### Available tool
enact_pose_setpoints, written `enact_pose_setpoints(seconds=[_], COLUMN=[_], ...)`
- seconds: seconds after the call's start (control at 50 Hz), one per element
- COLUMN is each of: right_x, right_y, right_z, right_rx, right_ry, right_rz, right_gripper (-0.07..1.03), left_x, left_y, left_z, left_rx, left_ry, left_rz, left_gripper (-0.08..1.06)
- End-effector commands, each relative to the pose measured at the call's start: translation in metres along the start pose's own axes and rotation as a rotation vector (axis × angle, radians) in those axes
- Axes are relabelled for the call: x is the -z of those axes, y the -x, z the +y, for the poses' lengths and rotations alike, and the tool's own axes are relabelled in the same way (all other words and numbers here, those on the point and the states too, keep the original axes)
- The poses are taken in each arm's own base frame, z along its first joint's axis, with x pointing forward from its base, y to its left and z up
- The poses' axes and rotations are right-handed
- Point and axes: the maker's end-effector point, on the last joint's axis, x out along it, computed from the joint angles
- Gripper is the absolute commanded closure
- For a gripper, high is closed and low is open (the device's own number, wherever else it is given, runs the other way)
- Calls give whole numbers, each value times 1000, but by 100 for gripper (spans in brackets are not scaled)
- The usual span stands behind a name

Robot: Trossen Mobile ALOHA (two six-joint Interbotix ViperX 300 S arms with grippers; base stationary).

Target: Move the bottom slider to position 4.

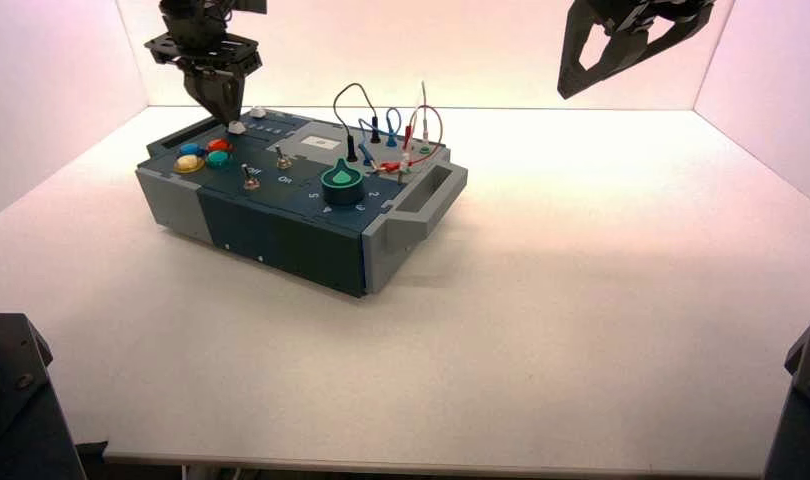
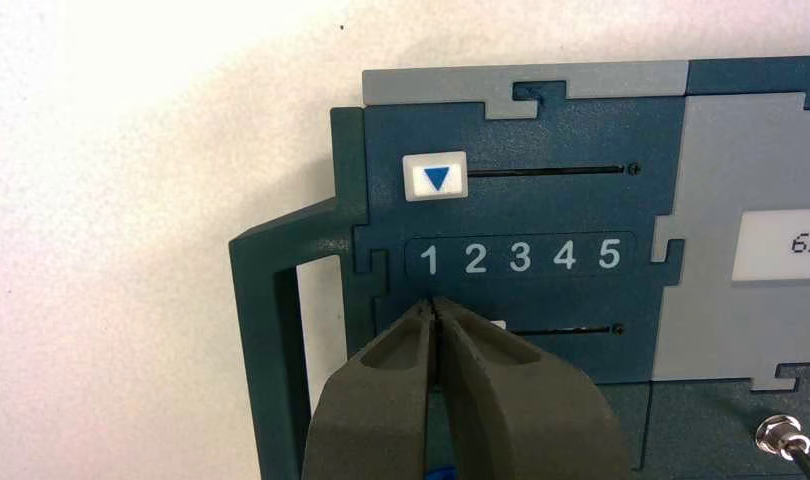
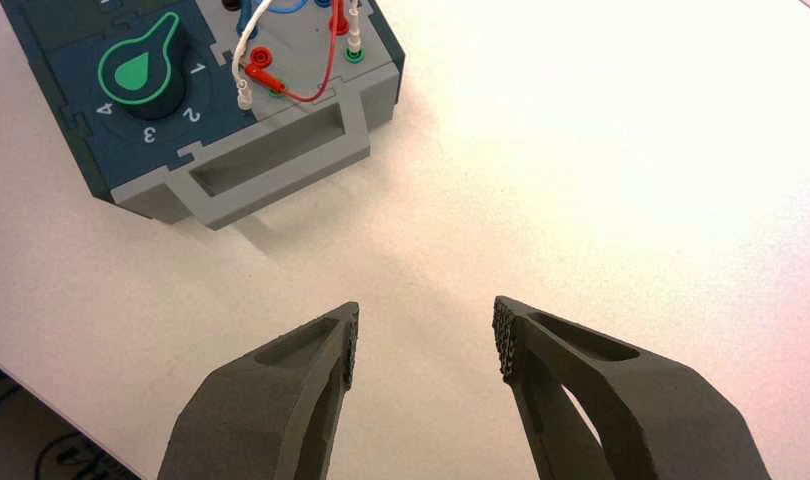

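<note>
A: How much room is there around the box (image 1: pixel 301 205)?

B: Plenty. It sits on the white bench (image 1: pixel 581 330), well back from the near edge. Open bench stretches to its right, and its right-hand grey handle (image 3: pixel 271 165) has nothing beside it. White walls stand behind the box and to both sides.

A: Where are the arms?

B: The left end effector (image 2: pixel 436 305) stands over the box's far left corner, its dark fingers (image 2: pixel 381 400) pressed together at the tips. In the left wrist view those tips come down at the low-number end of the nearer slot, just beneath the printed "1" in the row 1 2 3 4 5 (image 2: pixel 519 257). The right end effector (image 3: pixel 426 335) hangs high above the bench, well right of the box, its jaws spread wide on nothing.

A: And the bottom slider (image 2: pixel 498 325)?

B: It lies at that same end of the box, on the side of the number row away from the box's far edge. Only a sliver of its white knob shows beside the closed fingers; the thin dark slot (image 2: pixel 566 329) runs on from it beneath the higher numbers. Its twin, the top slider (image 2: pixel 435 176), shows plainly: a white square knob with a blue triangle, level with the 1.

A: What can't you make out?

B: Most of the bottom knob is hidden behind the fingers, so whether they touch it I cannot tell. The grey display (image 2: pixel 781 243) is cut off, showing "69".
</note>
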Motion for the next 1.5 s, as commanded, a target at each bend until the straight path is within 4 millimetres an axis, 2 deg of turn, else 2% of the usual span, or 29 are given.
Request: enact_pose_setpoints(seconds=[0.02,0.46,1.5], right_x=[-6,-6,-4], right_y=[2,2,2], right_z=[-2,-2,-1], right_rx=[3,4,3], right_ry=[-4,-4,-4], right_rz=[-18,-15,-12], right_gripper=[26,26,26], left_x=[-5,-5,1], left_y=[11,13,10], left_z=[-4,-22,-37], left_rx=[-7,2,14], left_ry=[-15,-52,-81], left_rz=[-23,-18,-1], left_gripper=[101,101,101])
